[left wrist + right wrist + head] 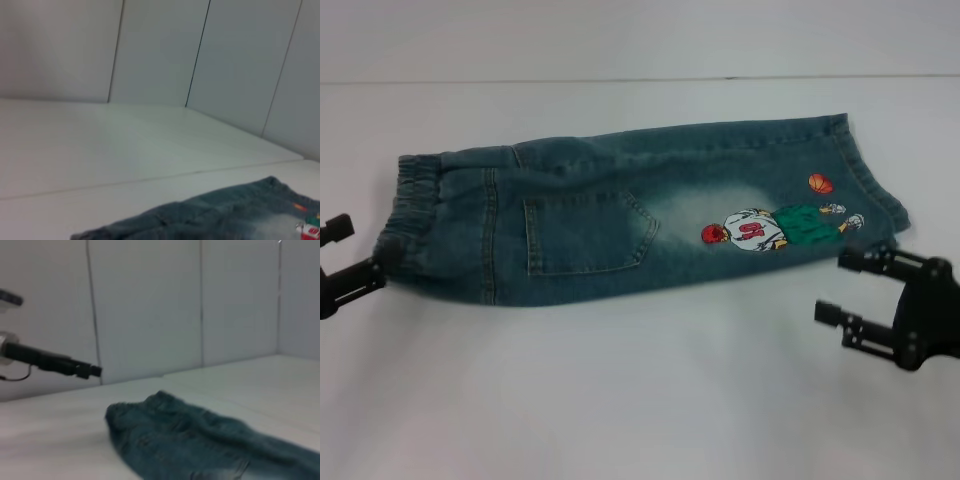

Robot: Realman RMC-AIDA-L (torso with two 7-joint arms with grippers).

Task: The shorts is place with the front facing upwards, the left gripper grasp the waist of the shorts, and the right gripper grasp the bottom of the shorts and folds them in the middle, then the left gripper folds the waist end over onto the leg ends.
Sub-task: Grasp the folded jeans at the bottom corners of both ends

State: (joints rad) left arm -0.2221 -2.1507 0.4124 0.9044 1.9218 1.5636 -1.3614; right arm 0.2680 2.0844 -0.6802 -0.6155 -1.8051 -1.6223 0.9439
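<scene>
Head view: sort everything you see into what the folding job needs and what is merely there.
Needed for the job:
- the shorts, lying flat
- the waist, at the robot's left
- the leg ends, at the robot's right
- left gripper, open, beside the waist
- right gripper, open, just off the leg ends

Merely there:
- the white table
- the stretch of tabletop beyond the seam

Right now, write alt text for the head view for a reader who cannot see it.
Blue-green denim shorts, already folded in half lengthwise, lie flat on a white table, ruched elastic waist to the left and cartoon basketball-player print near the hems. The left end effector sits open at the waist; the right end effector sits open just off the hems.
</scene>
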